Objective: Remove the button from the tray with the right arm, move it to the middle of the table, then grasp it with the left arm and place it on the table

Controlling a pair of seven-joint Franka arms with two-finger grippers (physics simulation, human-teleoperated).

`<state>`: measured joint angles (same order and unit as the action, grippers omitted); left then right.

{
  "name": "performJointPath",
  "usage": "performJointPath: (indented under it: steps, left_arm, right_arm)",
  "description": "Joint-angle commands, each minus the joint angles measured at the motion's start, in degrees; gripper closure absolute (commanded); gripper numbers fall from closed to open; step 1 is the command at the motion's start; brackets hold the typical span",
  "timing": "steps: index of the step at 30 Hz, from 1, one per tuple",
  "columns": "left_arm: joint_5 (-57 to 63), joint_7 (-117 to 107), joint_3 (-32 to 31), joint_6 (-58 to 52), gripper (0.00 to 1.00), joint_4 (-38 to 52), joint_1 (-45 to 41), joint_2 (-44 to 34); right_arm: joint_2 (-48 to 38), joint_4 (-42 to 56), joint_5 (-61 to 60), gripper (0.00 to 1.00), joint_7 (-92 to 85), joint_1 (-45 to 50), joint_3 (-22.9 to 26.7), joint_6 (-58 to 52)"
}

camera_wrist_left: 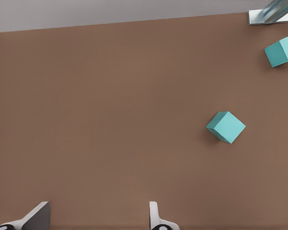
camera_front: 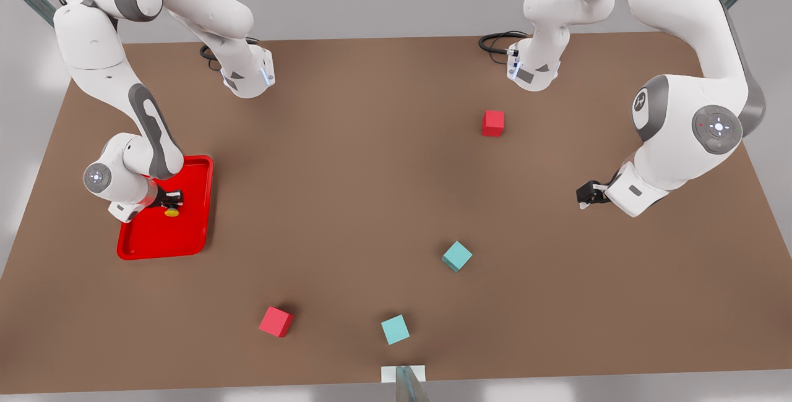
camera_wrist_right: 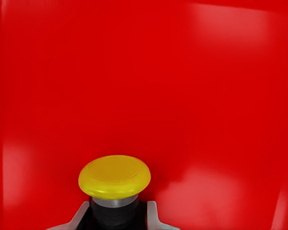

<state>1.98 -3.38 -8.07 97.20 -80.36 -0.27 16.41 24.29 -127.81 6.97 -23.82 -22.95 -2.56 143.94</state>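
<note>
Front view, right pincer (camera_front: 173, 203) gripping button (camera_front: 171, 211)

Right gripper (camera_front: 171, 201) seemingly grips button (camera_front: 172, 211) inside tray (camera_front: 185, 238).

Table (camera_front: 371, 161) middle open; cubes (camera_front: 456, 256) scattered nearer right.

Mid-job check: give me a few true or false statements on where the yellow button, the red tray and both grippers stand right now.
1. The small round yellow button is inside the shallow red rectangular tray. True.
2. The right gripper hangs over the middle of the brown table. False: it is down in the tray, fingers on either side of the button's dark base.
3. The left gripper holds a teal cube. False: it is open and holds nothing, above bare table.
4. Two red cubes and two teal cubes lie on the table. True.
</note>
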Motion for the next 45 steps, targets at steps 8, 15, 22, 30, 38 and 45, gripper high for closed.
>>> performJointPath:
  steps: [8,15,22,30,38,45]
  left_arm:
    - [0.0,0.0,0.0,0.0,0.00,0.0,0.0,-0.1]
    - [0.0,0.0,0.0,0.1,0.00,0.0,0.0,-0.1]
    - [0.0,0.0,0.0,0.1,0.00,0.0,0.0,-0.1]
    - [0.0,0.0,0.0,0.1,0.00,0.0,0.0,-0.1]
    - [0.0,0.0,0.0,0.0,0.00,0.0,-0.1,-0.1]
    - [0.0,0.0,0.0,0.0,0.00,0.1,-0.1,-0.2]
  right_arm:
    - [-0.2,0.1,-0.1,0.59,1.0,0.8,-0.1,-0.1]
    - [-0.6,0.4,-0.1,0.59,0.3,0.8,-0.1,-0.7]
    - [-0.9,4.3,-0.4,0.59,1.2,1.0,-2.2,-5.8]
    - [-1.0,8.5,-2.2,0.59,7.5,1.2,-10.4,-8.5]
    - [-0.7,12.7,-2.2,0.59,19.2,7.0,-16.5,-12.9]
    - [-0.3,15.8,-2.2,0.58,30.5,15.0,-16.5,-13.1]
